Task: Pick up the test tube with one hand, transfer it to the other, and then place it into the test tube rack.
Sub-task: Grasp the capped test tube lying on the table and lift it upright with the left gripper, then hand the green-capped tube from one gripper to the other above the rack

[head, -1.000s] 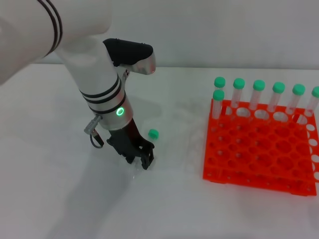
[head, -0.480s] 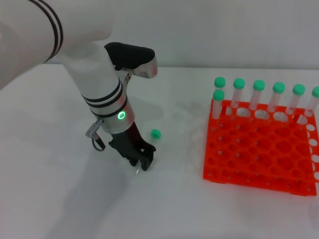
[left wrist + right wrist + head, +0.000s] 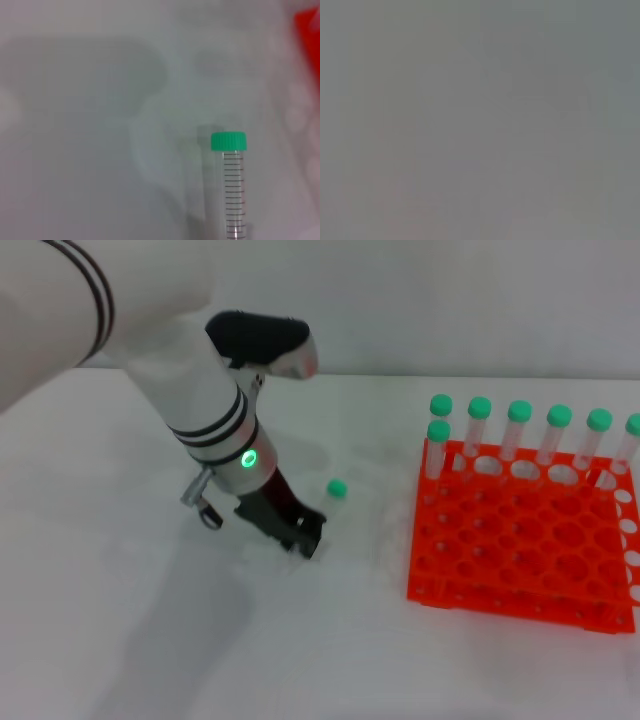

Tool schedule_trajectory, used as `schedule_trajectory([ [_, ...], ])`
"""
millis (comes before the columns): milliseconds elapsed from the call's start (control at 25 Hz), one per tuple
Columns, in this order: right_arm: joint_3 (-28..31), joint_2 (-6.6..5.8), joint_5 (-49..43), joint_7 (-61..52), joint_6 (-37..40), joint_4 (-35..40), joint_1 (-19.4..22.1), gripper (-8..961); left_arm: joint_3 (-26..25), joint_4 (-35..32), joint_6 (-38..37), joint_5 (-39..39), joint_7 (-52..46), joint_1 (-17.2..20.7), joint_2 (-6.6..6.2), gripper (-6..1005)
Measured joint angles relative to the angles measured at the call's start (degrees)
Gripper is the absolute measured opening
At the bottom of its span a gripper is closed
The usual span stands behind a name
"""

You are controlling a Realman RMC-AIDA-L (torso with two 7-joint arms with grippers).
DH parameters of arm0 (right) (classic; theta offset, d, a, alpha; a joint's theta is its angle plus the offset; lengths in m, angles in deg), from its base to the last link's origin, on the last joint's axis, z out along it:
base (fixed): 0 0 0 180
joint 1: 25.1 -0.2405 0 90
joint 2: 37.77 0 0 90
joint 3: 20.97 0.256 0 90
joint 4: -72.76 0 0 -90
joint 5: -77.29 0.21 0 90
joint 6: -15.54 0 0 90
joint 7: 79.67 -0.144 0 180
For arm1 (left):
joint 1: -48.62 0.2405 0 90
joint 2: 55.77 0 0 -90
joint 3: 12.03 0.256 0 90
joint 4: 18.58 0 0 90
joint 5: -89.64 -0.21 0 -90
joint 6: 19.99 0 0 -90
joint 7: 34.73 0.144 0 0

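My left gripper [image 3: 306, 539] is low over the white table, left of the test tube rack, and is shut on the test tube. The tube's green cap [image 3: 336, 487] sticks out up and to the right of the black fingers. In the left wrist view the clear, graduated test tube [image 3: 233, 192] with its green cap shows above the table, with its shadow beside it. The orange test tube rack [image 3: 520, 550] stands at the right, a red corner of it showing in the left wrist view [image 3: 307, 35]. My right gripper is out of view; its wrist view shows only flat grey.
Several green-capped tubes [image 3: 519, 430] stand upright in the rack's back row, and one more [image 3: 438, 445] in the second row at its left end. The table's far edge [image 3: 400, 376] runs behind the arm.
My left gripper has moved right and away from me, toward the rack, and closed on the tube; the green cap has shifted right and away with it.
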Motion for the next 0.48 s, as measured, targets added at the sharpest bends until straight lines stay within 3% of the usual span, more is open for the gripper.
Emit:
schedule_trajectory([
  [200,1.6,-0.04,0.0,0.0,0.1,0.0,0.1,819,0.0,4.8,3.1,14.0,9.9,2.8,-0.07,203],
  [480,4.1,-0.02,0.1,-0.5,0.8,-0.2,0.1,818,0.0,8.5,6.5,51.2,35.2,13.8,-0.19,211],
])
